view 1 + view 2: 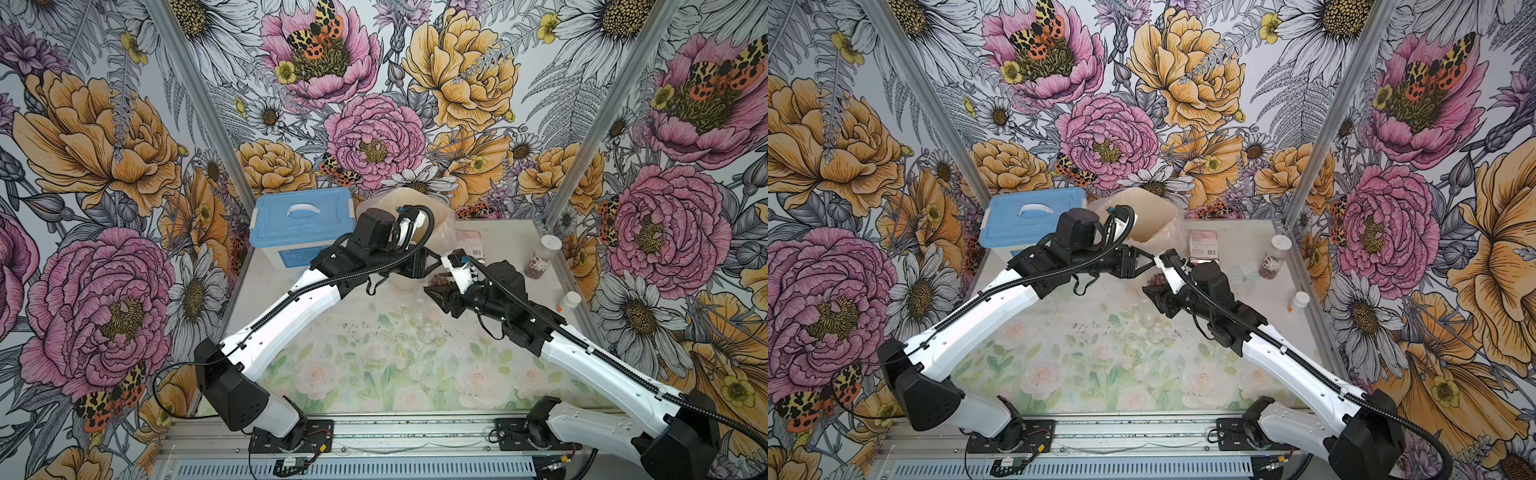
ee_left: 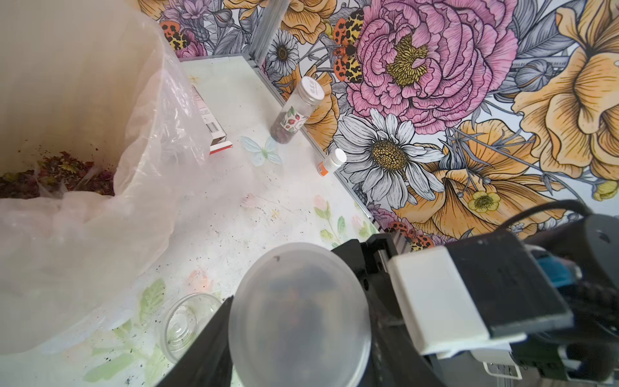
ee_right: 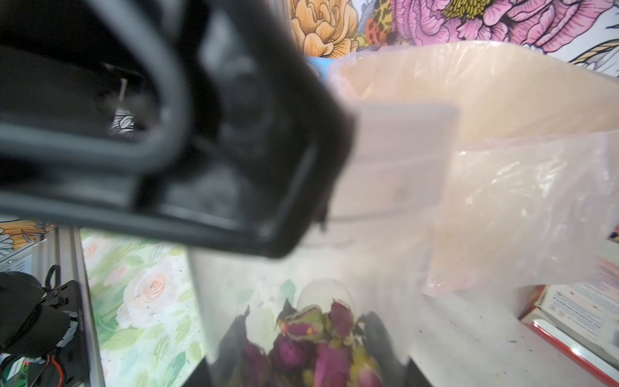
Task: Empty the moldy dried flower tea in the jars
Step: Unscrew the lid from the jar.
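Two grippers meet mid-table in both top views: the right gripper (image 1: 435, 293) grips the held jar (image 1: 437, 281), a small clear cylinder showing dark reddish buds, just near of the bag-lined bin (image 1: 446, 216), while the left gripper (image 1: 432, 264) reaches in from the left. A labelled jar (image 1: 1273, 259), white-lidded and partly full of dark buds, stands at the far right edge. From the left wrist, black fingers (image 2: 209, 338) press both sides of the held jar's translucent lid (image 2: 299, 315), clasping it; an empty jar (image 2: 187, 321) sits beside it, and brown-red moldy dried flower tea (image 2: 57, 174) lies in the bin. From the right wrist, purple-pink buds with greenish bases fill the held jar, which the right fingers (image 3: 194, 380) pinch by its wall
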Robot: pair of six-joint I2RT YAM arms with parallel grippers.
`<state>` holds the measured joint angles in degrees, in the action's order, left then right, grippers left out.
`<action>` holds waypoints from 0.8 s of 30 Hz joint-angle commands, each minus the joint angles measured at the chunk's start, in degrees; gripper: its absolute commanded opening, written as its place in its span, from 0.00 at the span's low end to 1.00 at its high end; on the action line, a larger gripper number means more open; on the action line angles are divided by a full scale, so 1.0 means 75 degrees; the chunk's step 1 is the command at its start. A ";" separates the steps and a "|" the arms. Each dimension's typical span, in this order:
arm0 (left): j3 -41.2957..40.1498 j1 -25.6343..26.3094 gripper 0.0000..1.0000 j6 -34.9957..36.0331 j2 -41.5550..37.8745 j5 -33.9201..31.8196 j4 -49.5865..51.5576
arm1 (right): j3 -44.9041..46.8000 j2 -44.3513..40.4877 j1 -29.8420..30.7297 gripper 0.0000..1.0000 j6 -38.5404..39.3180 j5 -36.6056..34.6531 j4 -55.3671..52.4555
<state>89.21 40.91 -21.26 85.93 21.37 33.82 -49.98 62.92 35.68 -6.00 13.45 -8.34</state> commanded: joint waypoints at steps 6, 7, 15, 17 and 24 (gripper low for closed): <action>-0.0034 -0.0005 0.55 0.0197 0.0076 -0.0136 0.0086 | 0.0037 -0.0328 0.0048 0.00 0.0113 0.0326 0.0470; -0.0055 -0.0025 0.59 0.0367 0.0045 0.0035 0.0091 | 0.0042 -0.0348 0.0047 0.00 0.0138 0.0464 0.0467; -0.0519 -0.0616 0.87 0.1656 -0.0635 0.1578 0.0057 | 0.0003 -0.0373 -0.0120 0.00 0.0155 0.1428 0.0373; -0.0704 -0.0859 0.91 0.1984 -0.0860 0.1968 0.0026 | -0.0015 -0.0350 -0.0159 0.00 0.0156 0.1687 0.0350; -0.1266 -0.1866 0.99 0.3043 -0.1676 0.4316 -0.0171 | -0.0194 -0.0136 -0.0296 0.00 0.0146 0.3235 0.0256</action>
<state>80.99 28.60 -4.32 75.66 42.48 33.93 -49.52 61.63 33.71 -5.06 30.24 -7.92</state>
